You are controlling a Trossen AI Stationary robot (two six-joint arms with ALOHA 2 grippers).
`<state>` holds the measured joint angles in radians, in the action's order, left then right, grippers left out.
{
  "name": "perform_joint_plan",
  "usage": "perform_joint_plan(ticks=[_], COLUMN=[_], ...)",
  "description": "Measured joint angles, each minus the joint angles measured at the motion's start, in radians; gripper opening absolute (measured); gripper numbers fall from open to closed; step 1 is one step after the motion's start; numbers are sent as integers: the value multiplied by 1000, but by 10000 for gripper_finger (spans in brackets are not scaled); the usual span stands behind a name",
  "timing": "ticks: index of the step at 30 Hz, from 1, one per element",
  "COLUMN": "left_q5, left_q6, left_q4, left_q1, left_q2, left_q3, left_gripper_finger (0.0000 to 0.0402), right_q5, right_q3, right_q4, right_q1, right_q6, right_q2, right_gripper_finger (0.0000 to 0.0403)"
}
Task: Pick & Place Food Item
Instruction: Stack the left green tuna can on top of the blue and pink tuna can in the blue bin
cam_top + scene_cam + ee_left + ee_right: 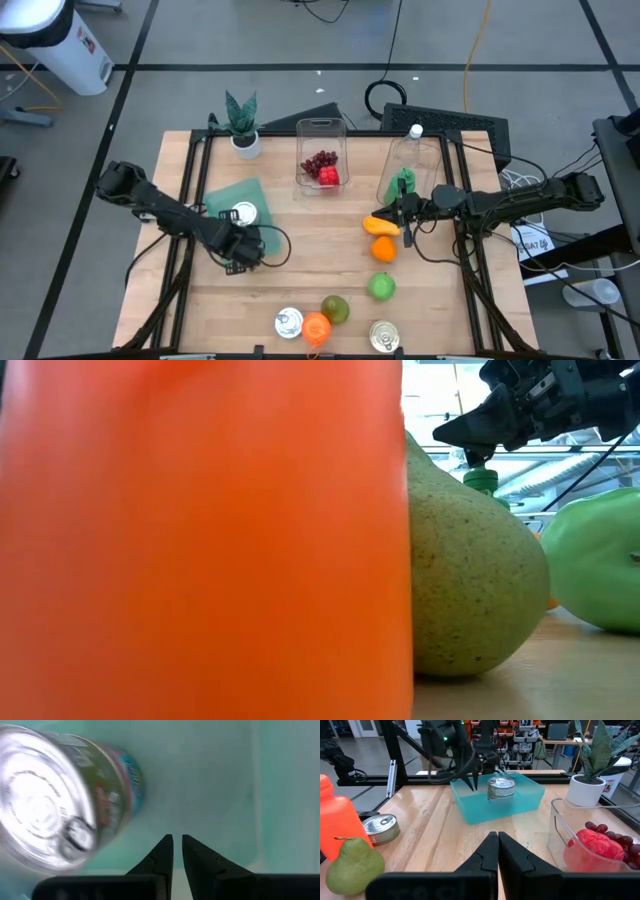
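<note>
A teal bin sits on the table's left half, with a silver tin can standing inside it. My left gripper hangs at the bin's near side, fingers pointing down and shut. In its wrist view the left gripper looks into the teal bin, with the can off to one side. My right gripper is shut and hovers on the table's right half, beside a yellow-orange fruit. In the right wrist view the right gripper is seen holding nothing.
An orange and a green apple lie near the right gripper. At the near edge stand two cans, an orange bottle and a pear. Clear tubs hold grapes and a green bottle. A potted plant stands at the far left.
</note>
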<state>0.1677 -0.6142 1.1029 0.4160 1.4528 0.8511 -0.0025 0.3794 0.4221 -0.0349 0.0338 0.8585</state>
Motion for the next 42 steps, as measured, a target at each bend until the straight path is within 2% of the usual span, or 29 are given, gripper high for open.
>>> perform_joint_plan(ticks=[12, 15, 22, 29, 37, 42], left_q5=[94, 101, 214, 277, 282, 185], left_q6=[17, 10, -25, -50, -61, -63], left_q4=[-2, -4, -5, -6, -5, -8], left_q1=[-125, -137, -138, -171, -211, -200], left_q2=[0, 0, 0, 0, 0, 0], left_q3=[-41, -58, -67, -67, -67, -67], left_gripper_finger=[50, 50, 51, 51, 51, 51], right_q5=[0, 0, 1, 1, 0, 0], right_q3=[0, 0, 0, 0, 0, 0], right_q4=[-1, -3, -8, -8, -8, -9], right_q1=[0, 0, 0, 0, 0, 0], right_q6=[0, 0, 0, 2, 7, 7], right_q2=[0, 0, 0, 0, 0, 0], right_gripper_finger=[0, 0, 0, 0, 0, 0])
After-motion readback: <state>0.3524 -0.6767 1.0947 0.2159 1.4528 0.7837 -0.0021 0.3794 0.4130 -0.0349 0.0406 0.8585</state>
